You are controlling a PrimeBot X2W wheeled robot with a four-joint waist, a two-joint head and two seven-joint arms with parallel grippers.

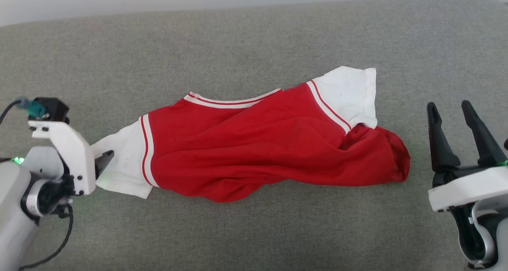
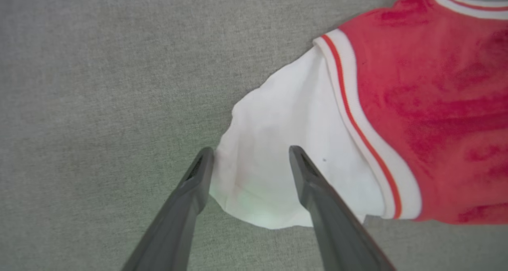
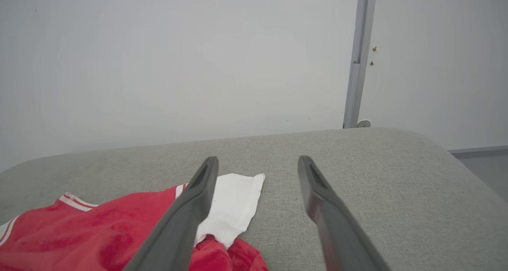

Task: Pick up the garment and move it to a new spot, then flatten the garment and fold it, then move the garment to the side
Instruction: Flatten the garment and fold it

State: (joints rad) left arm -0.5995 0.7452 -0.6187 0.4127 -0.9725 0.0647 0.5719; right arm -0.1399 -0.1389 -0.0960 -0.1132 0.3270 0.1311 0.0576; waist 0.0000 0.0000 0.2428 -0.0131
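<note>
The garment [image 1: 254, 152], a red shirt with white sleeves and red-and-white striped trim, lies rumpled across the grey padded surface, collar toward the far side. No print shows on the side facing up. My left gripper [image 2: 250, 154] stands open over the end of the left white sleeve [image 2: 278, 152], its fingers straddling the cloth without pinching it. In the head view the left gripper [image 1: 104, 162] sits at that sleeve's edge. My right gripper [image 1: 450, 110] is open, to the right of the bunched red hem, apart from it. In the right wrist view the right gripper [image 3: 258, 164] points past the right white sleeve [image 3: 234, 203].
The grey padded surface [image 1: 254, 37] stretches wide around the shirt, with its far edge meeting a pale wall [image 3: 178, 56]. A grey vertical post [image 3: 357, 56] stands against the wall at the back right. The surface's rounded right corner [image 3: 456, 160] drops to the floor.
</note>
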